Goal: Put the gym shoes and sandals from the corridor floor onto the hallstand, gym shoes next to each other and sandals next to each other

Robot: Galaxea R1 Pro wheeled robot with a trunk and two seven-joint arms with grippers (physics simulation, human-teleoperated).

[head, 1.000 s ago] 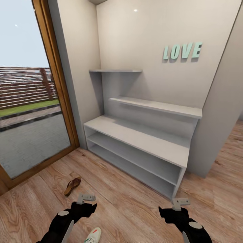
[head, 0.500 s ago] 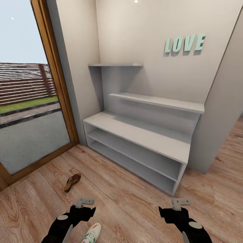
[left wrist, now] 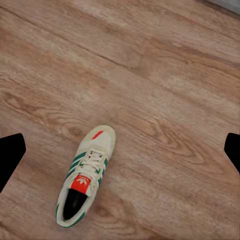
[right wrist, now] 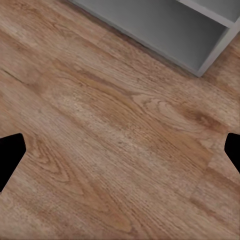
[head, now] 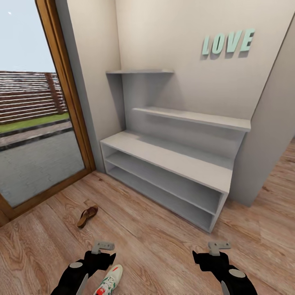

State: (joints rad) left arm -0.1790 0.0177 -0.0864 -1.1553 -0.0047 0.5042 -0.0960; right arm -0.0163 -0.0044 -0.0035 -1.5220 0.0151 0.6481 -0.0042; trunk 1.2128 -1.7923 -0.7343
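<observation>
A: The gym shoe (left wrist: pixel 85 177)?
B: Cream, green stripes, red tongue patch, on the corridor floor (head: pixel 164 241) under the left gripper (left wrist: pixel 120 150), fingers apart.
A: And the head view?
B: A brown sandal (head: pixel 87 216) near the hallstand (head: pixel 172 162); the right gripper (right wrist: pixel 120 150) is spread too.

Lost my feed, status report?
Both end effectors open, empty. One gym shoe under left end effector, one sandal on floor, hallstand bare. Nothing blocking.
</observation>
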